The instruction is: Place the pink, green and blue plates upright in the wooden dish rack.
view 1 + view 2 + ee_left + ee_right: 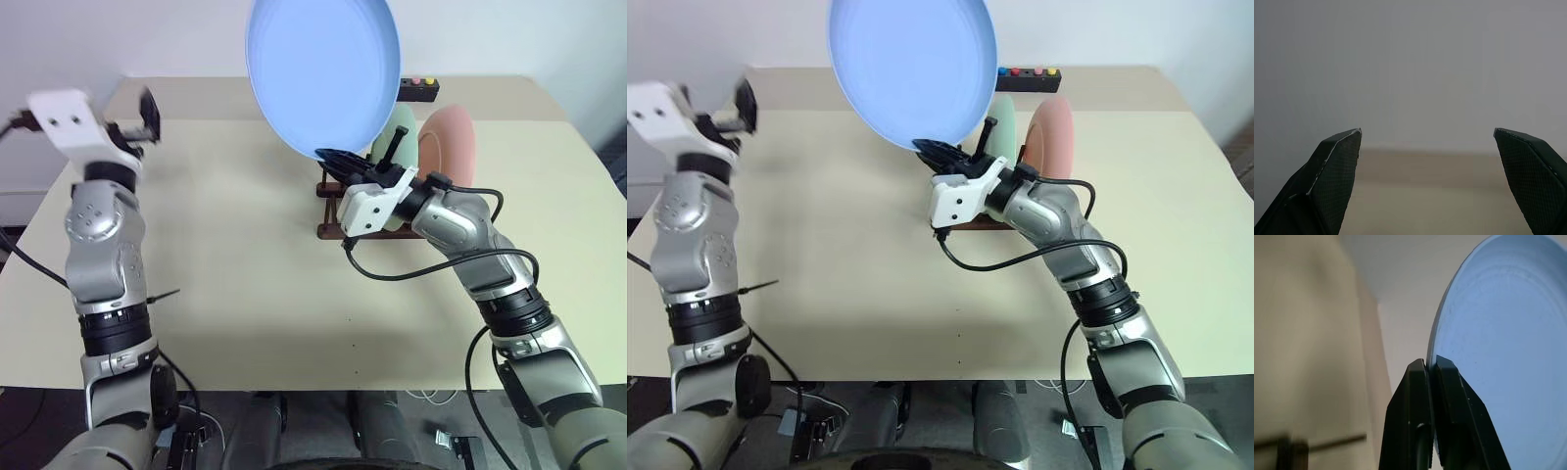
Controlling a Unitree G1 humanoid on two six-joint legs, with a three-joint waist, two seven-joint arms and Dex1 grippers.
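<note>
The light blue plate (323, 73) stands on edge in the air above the middle of the counter's (245, 294) far half, its smooth, shallow hollow facing the robot, with the right claw (338, 160) clamped on its lower rim. Below it and just to the right, the mint green plate (390, 147) and salmon pink plate (448, 147) stand upright in the dark wooden dish rack (330, 211) near the far edge. The right arm reaches forward and inward, while the left claw (137, 122), fingers wide apart, is raised near the far left corner.
</note>
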